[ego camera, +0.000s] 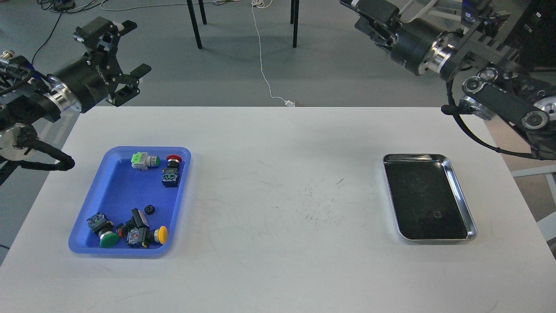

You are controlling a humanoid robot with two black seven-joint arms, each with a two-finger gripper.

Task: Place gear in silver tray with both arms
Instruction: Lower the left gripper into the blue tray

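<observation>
The left claw [130,48] hangs in the air above the far left corner of the white table [278,182], its two black fingers spread apart and holding nothing. Below it and a little toward the robot sits a blue tray [117,191] — well apart from the claw, on the table's left side. Inside that tray, at the end closest to the left claw, lie a green-and-grey push button [144,160] and a red-capped switch [172,170]; a small black gear [150,209] lies alone near the middle, and at the end farthest from the claw a cluster of parts includes a green button [108,239] and a yellow button [162,234]. The right claw [369,15] is up at the top edge of the view, dark and partly cut off, so whether it is open or closed cannot be told. Below it and toward the robot rests the silver tray [460,191] — on the table's right side, with a small dark gear [435,214] on its dark bottom.
</observation>
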